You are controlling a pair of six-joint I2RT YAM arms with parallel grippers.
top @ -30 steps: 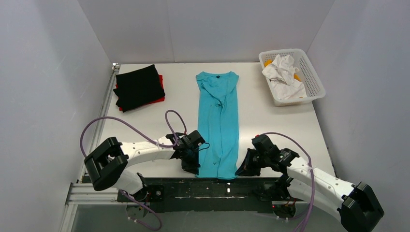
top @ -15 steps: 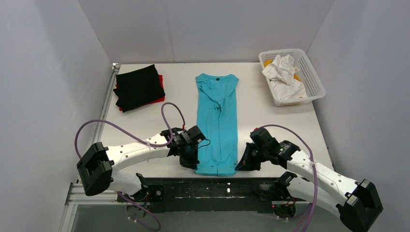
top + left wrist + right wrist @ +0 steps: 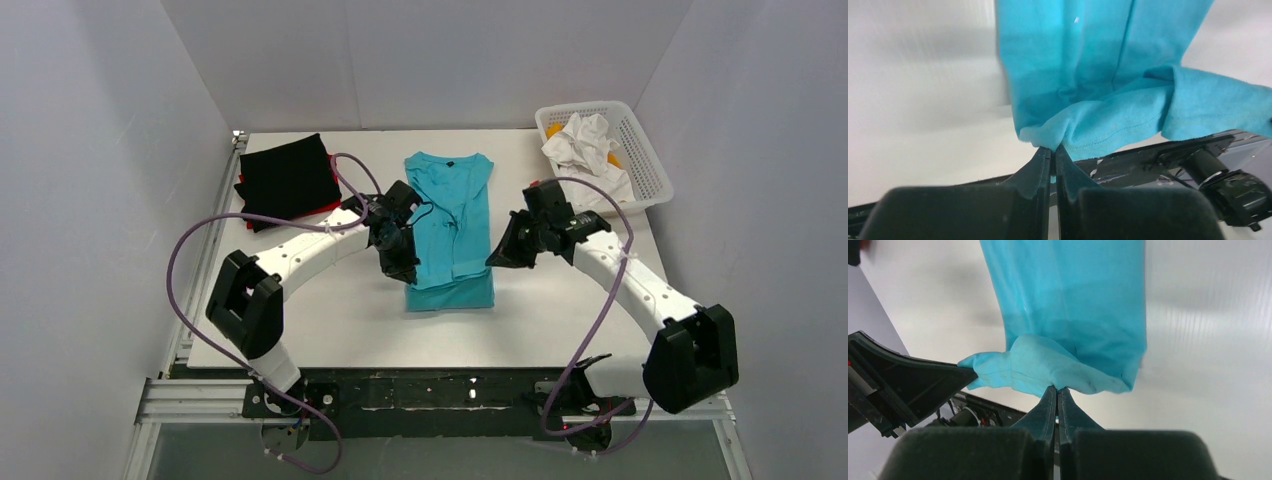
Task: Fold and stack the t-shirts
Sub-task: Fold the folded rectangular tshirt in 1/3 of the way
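You are partway through folding the plain turquoise-blue cotton t-shirt (image 3: 455, 200) end to end. It lies as a narrow strip down the middle of the white tabletop (image 3: 330, 320), collar toward the far edge.

Your left gripper (image 3: 1052, 151) is pressed together on the left corner of the hem. Your right gripper (image 3: 1057, 390) pinches the right corner the same way. Both hold the hem raised over the shirt's middle, so the lower part doubles over itself, with the crease toward the near edge.

Near the far left corner, a black folded t-shirt (image 3: 285, 180) rests on a red folded t-shirt (image 3: 330, 207). At the far right corner sits a white plastic mesh basket (image 3: 648, 160) holding crumpled white cloth (image 3: 585, 150).

The next move likely calls for laying the hem down on the shirt's middle with both corners level and square. You would then let go and grip the shirt near the collar for another fold.
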